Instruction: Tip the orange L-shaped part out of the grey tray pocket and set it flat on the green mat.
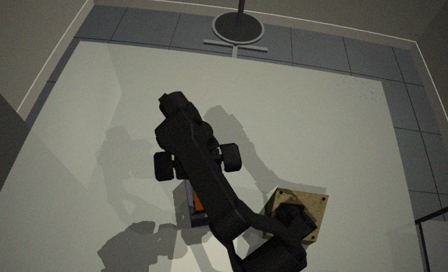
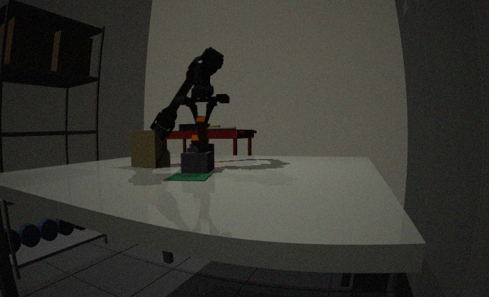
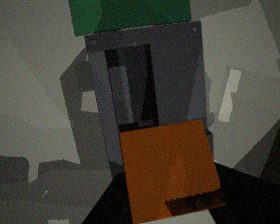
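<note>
The orange part (image 1: 197,200) (image 2: 202,133) (image 3: 161,150) stands steeply, almost upright, over the grey tray (image 1: 199,221) (image 2: 197,162) (image 3: 178,75). My gripper (image 2: 201,119) (image 3: 161,175) is shut on its upper end; in the top view the arm hides the fingertips. A short orange piece juts sideways from the part's lower portion in the exterior view. The lower end is close to the tray's top; I cannot tell if it touches. The visible stretch of the pocket (image 3: 135,82) is empty. The green mat (image 2: 188,177) (image 3: 141,11) lies flat beside the tray, bare, and is hidden in the top view.
A wooden block (image 1: 318,205) (image 2: 142,149) stands beside the tray, with the arm rising by it. The white table's front edge (image 2: 235,235) lies beyond the mat. A red table (image 2: 220,134) and a shelf rack (image 2: 50,133) stand off in the background.
</note>
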Robot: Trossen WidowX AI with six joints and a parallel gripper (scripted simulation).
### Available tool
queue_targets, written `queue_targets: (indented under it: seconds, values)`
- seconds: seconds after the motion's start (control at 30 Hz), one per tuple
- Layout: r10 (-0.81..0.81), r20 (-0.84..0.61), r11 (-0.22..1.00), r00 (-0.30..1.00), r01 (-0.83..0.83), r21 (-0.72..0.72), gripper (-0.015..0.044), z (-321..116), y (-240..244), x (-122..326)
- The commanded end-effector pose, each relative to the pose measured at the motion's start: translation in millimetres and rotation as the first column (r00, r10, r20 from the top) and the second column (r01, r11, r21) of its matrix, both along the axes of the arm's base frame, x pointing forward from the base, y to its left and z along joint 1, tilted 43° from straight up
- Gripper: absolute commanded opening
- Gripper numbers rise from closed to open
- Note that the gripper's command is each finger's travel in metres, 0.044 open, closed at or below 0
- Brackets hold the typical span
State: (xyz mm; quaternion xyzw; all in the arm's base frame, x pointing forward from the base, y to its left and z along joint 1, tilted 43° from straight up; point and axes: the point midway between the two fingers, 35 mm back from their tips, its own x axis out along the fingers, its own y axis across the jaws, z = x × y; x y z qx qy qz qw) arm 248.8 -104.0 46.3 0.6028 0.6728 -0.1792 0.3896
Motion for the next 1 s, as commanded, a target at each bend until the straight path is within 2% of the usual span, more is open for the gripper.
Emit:
queue_targets:
  seconds: [0.0, 0.97]
  values:
    - [0.005, 0.008, 1.000, 1.000, -0.004, -0.008, 0.0000, 1, -5, 2]
    - [0.005, 0.012, 1.000, 1.000, -0.004, -0.016, 0.0000, -75, -88, 28]
